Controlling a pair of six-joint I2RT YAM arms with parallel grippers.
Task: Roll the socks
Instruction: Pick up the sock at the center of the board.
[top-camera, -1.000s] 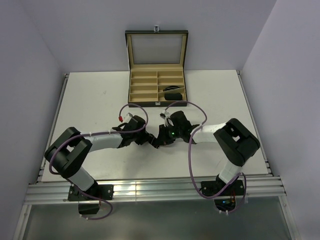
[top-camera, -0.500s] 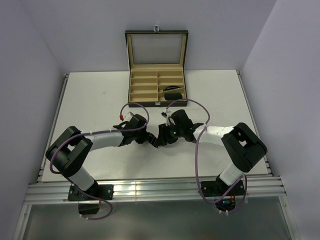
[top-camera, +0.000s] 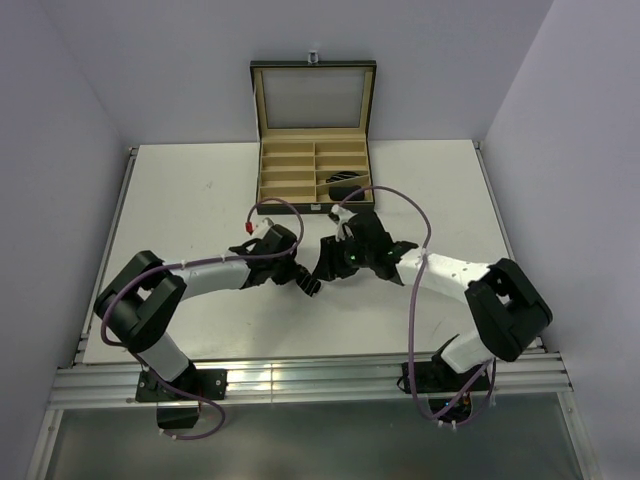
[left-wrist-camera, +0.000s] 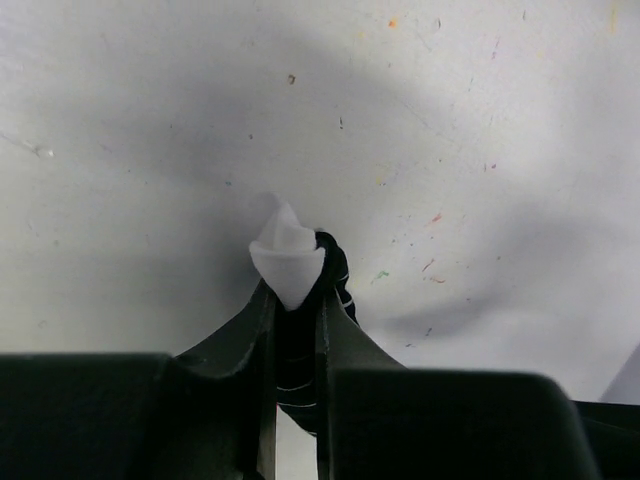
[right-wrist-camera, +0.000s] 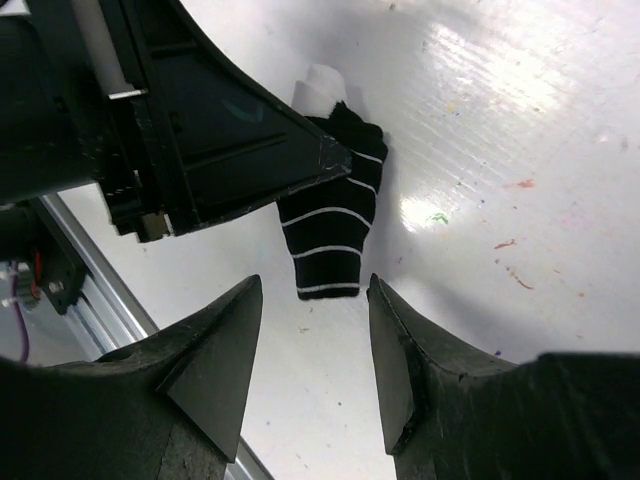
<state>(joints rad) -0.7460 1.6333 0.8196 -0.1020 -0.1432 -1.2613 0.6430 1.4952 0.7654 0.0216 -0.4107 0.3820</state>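
A: Overhead first. You're holding both arms bent inward, meeting over the middle of the table (top-camera: 180, 210), on the near side of the open box (top-camera: 300, 209).

B: Your left claw (top-camera: 303, 279) is gripping the striped sock (top-camera: 311, 288) there. It's showing as a small dark shape just beside your right claw (top-camera: 326, 264). From up here I cannot tell how wide either claw is standing.

A: Two dark bundles are sitting in the box's right-hand column, toward the near end. Your purple cable (top-camera: 400, 200) is crossing partly over the nearer one.

B: Left wrist now. Your fingers (left-wrist-camera: 262, 320) are squeezing nearly together, and black fabric with thin white stripes is bunching in the narrow slot between them.

A: A bit of the sock (left-wrist-camera: 334, 270) is bulging out beside the left claw's tip (left-wrist-camera: 288, 262), over bare tabletop.

B: Over to the right wrist. Your right claw (right-wrist-camera: 312, 292) is standing about half open and gripping nothing.

A: Its two dark fingers (right-wrist-camera: 215, 365) are framing the sock's free end, standing apart from it on both sides.

B: The sock (right-wrist-camera: 330, 225) is stretching from the left claw's tip down toward that gap, with the white stripes running across it. You're holding it on or just over the table; I cannot tell which.
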